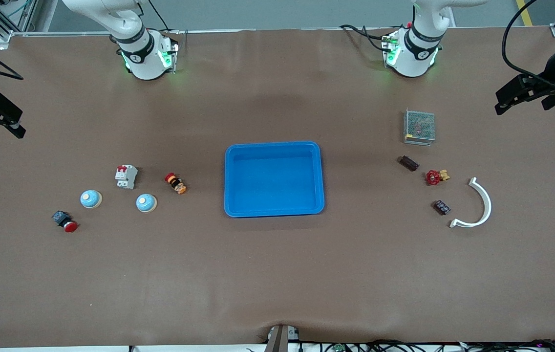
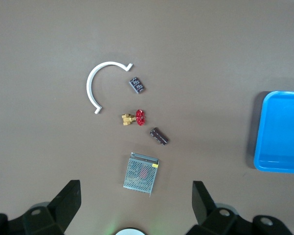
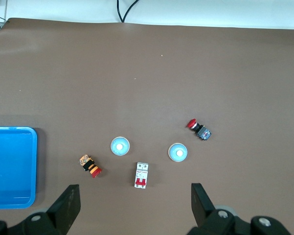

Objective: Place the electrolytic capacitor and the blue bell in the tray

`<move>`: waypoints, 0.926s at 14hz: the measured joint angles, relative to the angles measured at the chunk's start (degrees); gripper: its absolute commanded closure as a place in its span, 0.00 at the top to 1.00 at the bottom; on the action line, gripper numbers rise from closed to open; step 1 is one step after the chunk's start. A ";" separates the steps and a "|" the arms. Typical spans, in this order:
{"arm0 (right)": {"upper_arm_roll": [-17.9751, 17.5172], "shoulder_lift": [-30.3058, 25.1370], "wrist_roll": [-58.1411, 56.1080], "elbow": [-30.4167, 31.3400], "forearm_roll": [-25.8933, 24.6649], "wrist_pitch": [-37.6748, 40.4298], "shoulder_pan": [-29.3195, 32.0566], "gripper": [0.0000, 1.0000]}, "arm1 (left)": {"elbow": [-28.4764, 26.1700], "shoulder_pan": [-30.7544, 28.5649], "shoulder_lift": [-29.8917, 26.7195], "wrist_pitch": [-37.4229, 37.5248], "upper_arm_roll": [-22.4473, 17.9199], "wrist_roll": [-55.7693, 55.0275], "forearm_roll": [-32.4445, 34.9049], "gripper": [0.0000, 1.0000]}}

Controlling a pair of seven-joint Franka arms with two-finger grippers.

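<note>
Left gripper (image 2: 135, 208): up in the air at the left arm's end of the table, fingers spread wide, nothing between them; the arm is moving.
Right gripper (image 3: 135, 208): up at the right arm's end, fingers wide apart too, holding nothing; this arm waits.
Tray (image 1: 274, 147): bright blue, shallow, rounded corners, mid-table between the two groups of parts; nothing lies in it.
Mesh box (image 1: 419, 126): small grey metal box near the left arm's base; what is inside I cannot tell.
Capacitors: two small dark cylinders lying on their sides at the left arm's end, one (image 1: 409, 163) just nearer the camera than the mesh box, the other (image 1: 442, 207) nearer still, beside the white arc (image 1: 478, 204). Both well apart from the left gripper.
Valve (image 1: 436, 176): red wheel, brass body, between the two capacitors.
Bells: two pale blue domes with white tops, (image 1: 91, 199) and (image 1: 146, 203), at the right arm's end, well apart from the right gripper and the tray.
Breaker (image 1: 126, 176): white with red switches, between the bells and a little farther from the camera.
Red button (image 1: 65, 221): nearer the camera than the bells.
Orange part (image 1: 176, 183): between bells and tray.
</note>
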State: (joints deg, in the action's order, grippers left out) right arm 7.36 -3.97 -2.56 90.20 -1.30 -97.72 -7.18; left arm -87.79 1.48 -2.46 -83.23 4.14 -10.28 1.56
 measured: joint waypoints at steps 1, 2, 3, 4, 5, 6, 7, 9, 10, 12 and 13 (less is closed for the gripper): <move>0.00 0.00 0.00 0.00 0.00 0.00 0.00 1.00 | -0.65 0.00 0.46 0.00 0.00 -0.01 0.02 1.00; 0.00 0.00 0.00 0.00 0.00 0.00 0.00 1.00 | -1.61 0.00 0.99 -0.12 0.00 -0.13 0.03 1.00; 0.00 0.00 0.00 0.00 0.00 0.00 -0.01 1.00 | -2.86 0.00 1.46 -0.61 0.00 -0.47 0.04 1.00; 0.00 0.00 0.00 0.00 0.00 0.03 -0.01 1.00 | -4.45 0.01 1.74 -1.65 0.01 -1.30 0.04 1.00; 0.00 0.00 0.00 0.00 0.00 0.12 -0.02 1.00 | -6.21 0.02 1.84 -3.13 0.05 -2.52 0.04 1.00; 0.00 0.02 0.00 0.00 0.00 0.24 -0.04 1.00 | -7.99 0.03 1.86 -4.65 0.12 -4.09 0.04 1.00; 0.00 0.11 0.00 0.03 0.00 0.39 -0.05 1.00 | -9.87 0.06 1.87 -6.37 0.24 -6.00 0.04 1.00; -0.04 1.02 0.00 0.15 0.03 0.69 -0.17 1.00 | -13.98 0.26 1.87 -10.78 0.45 -10.35 0.04 1.00; -0.07 1.93 0.00 0.25 0.05 0.78 -0.34 1.00 | -16.26 0.39 1.87 -13.47 0.66 -13.13 0.04 1.00; -0.15 4.51 0.00 0.48 0.08 0.79 -1.30 1.00 | -21.34 0.50 1.90 -18.96 1.85 -18.25 0.04 1.00; -0.18 6.06 0.00 0.52 0.09 0.65 -1.98 1.00 | -23.78 0.55 1.91 -21.36 2.57 -20.76 0.03 1.00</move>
State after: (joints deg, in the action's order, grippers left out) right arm 7.18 2.10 -2.56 90.72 -1.21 -97.07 -9.16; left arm -111.56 2.04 -0.55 -104.60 6.71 -31.04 1.59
